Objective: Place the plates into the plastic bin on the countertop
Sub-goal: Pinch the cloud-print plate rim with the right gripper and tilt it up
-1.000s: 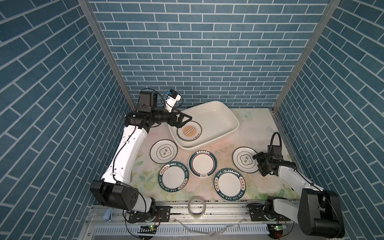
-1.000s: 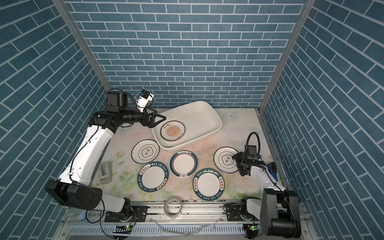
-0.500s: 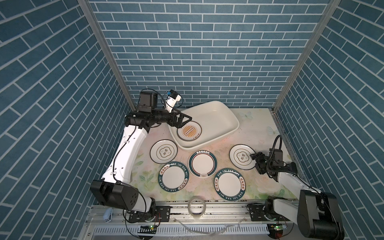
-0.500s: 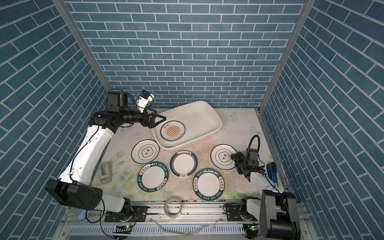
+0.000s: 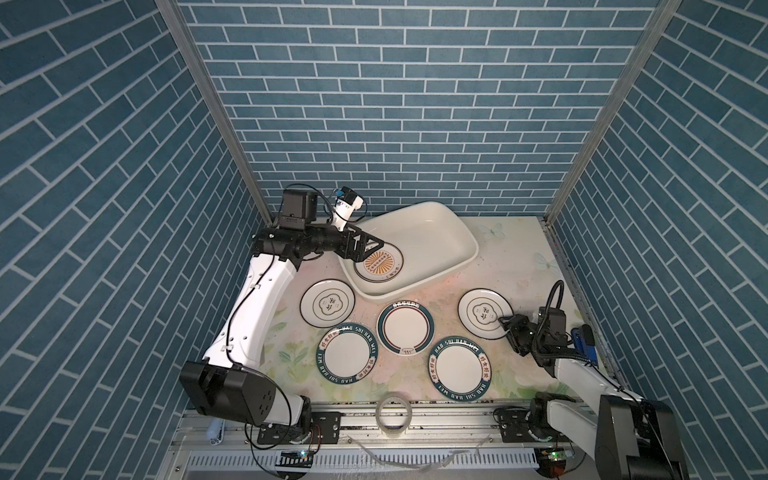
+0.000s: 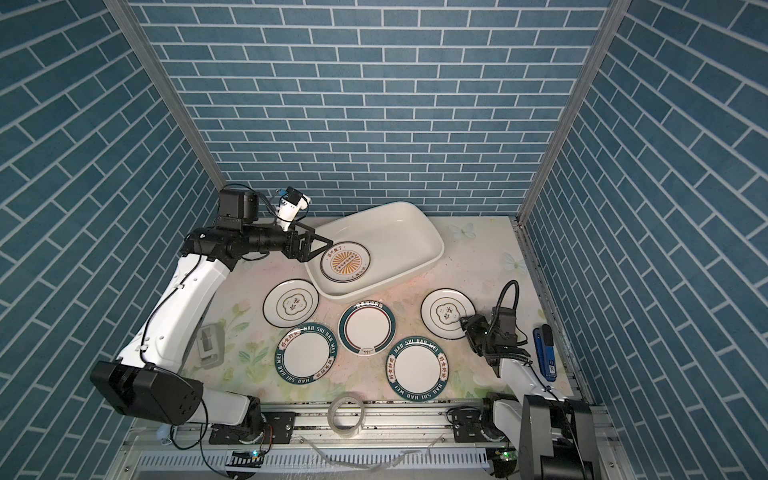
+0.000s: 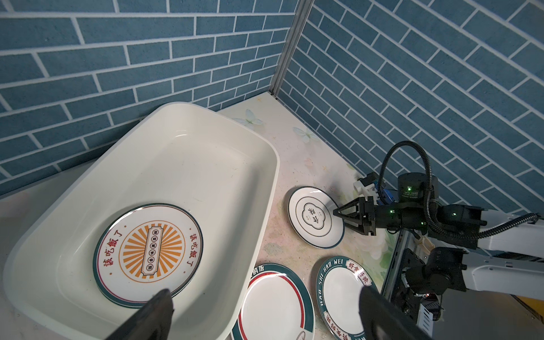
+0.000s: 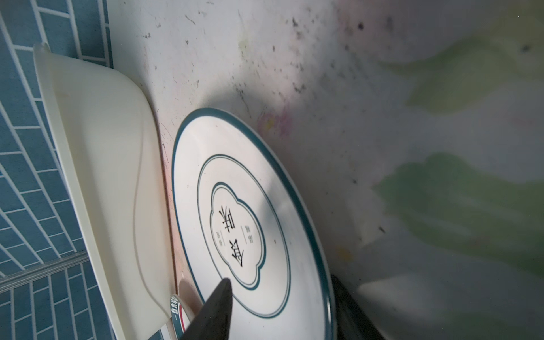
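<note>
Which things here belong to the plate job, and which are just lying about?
Job:
- bin
- sunburst plate, already in it
- on the countertop: left flower plate, right flower plate, red-ring plate, left lettered plate, right lettered plate

Lying about:
- tape roll
- blue tool
- grey gadget

White shells cover the left arm and right arm, with black housings at the joints. Behind the black right gripper and its triangular fingers, green lights glow and a ribbed black cable arches.
</note>
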### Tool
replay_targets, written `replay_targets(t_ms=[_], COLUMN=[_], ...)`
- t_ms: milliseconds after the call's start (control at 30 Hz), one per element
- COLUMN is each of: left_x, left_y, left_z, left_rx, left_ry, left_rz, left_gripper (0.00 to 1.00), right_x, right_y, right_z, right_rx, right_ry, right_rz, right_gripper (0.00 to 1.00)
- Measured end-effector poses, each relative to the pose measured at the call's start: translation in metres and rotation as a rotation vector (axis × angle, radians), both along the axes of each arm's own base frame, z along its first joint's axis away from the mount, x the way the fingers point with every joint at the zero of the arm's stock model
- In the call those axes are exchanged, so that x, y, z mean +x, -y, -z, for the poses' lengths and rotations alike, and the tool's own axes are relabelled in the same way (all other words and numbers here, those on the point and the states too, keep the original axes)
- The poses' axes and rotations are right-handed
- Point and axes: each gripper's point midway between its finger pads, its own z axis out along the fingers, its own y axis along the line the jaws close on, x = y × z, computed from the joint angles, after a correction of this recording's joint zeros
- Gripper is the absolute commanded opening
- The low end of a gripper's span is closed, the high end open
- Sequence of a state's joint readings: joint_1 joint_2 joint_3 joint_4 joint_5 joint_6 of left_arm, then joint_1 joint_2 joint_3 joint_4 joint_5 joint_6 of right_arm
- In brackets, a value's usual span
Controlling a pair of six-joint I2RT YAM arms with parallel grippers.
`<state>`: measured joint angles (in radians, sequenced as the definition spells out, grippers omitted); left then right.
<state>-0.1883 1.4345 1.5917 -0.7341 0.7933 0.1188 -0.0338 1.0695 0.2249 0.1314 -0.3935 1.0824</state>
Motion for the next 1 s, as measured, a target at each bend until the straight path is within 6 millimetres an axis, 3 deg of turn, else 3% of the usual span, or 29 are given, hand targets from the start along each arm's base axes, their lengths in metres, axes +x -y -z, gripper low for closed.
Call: replay_targets(t_ms=[533,1000], left_x=[-0.0011,-0.0014], left_y=[0.0027,0.0034], left_z=[-0.0003,-0.0003], left_rx=[0.002,0.002], left_ry=[0.003,0.003], left_rz=[-0.001,0.001], left_gripper=[1.00,1.00], right_x=[0.0001,0.0069], right_y=[-0.0051,-0.0063], right_z=[0.0085,0.0110], right_rx=[0.035,0.041], right_ry=[0.024,0.045], right_rz=[-0.010,-0.015], right_gripper=[0.23,0.18])
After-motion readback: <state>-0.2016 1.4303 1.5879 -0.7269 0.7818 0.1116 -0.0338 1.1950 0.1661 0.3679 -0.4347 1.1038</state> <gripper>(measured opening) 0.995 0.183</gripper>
